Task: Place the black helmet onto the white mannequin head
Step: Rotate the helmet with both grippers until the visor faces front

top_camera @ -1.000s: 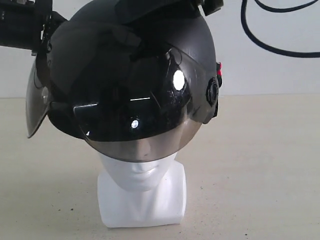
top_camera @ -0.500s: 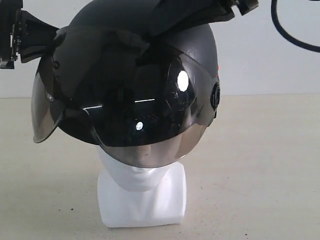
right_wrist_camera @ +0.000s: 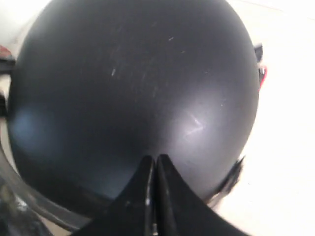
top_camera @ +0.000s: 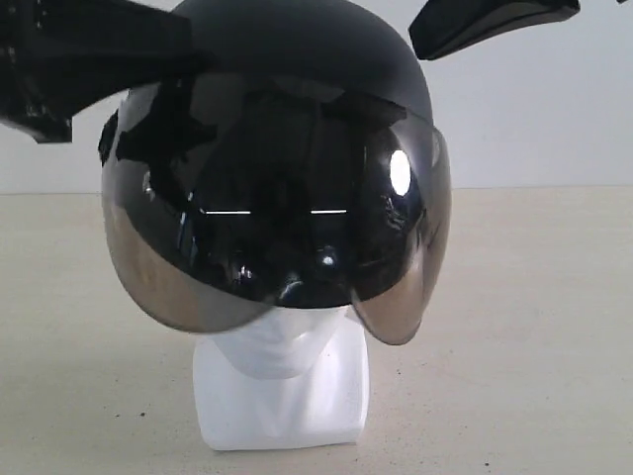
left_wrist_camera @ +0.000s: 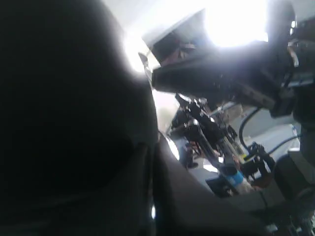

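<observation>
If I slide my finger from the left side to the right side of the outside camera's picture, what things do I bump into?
First the left gripper → black helmet → right gripper. The white mannequin head stands right under the helmet, so it has no place of its own in the row.

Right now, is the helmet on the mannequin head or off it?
On. The black helmet covers the white mannequin head; only chin, neck and base show below its visor.
</observation>
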Controlling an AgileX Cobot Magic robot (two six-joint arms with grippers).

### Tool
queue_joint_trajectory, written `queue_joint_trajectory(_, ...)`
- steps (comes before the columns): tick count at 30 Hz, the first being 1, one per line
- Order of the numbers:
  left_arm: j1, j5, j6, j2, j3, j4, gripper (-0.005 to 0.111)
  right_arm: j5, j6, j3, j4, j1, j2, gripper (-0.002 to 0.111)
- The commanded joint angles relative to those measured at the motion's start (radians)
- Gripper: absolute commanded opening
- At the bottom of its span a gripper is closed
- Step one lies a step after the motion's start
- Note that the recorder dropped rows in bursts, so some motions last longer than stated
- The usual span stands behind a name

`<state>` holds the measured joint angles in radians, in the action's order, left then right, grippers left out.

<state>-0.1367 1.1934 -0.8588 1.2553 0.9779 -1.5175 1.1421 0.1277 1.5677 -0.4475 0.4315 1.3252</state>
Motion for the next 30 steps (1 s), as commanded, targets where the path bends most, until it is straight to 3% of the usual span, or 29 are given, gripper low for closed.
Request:
queue_joint_trajectory(1, -0.013, 0.028, 0.016, -0.02, -0.022, 0.104, 0.004, -0.009, 0.028, -0.001, -0.071, -0.003, -0.008, 0.0)
queue_joint_trajectory(15, 0.009, 0.028, 0.046, -0.089, -0.012, 0.086, 0.004, 0.079, 0.028, -0.016, -0.092, -0.003, -0.024, 0.0)
queue_joint_trajectory(25, 0.027, 0.028, 0.115, -0.231, 0.044, 0.042, 0.004, 0.02, 0.073, -0.147, -0.153, -0.003, -0.07, 0.0)
queue_joint_trajectory(28, 0.027, 0.028, 0.158, -0.259, 0.044, 0.151, 0.004, 0.008, 0.104, -0.166, -0.228, -0.003, -0.072, 0.0)
queue_joint_trajectory(30, 0.027, 0.028, 0.222, -0.264, 0.044, 0.301, 0.004, -0.006, 0.124, -0.175, -0.273, -0.003, -0.072, 0.0)
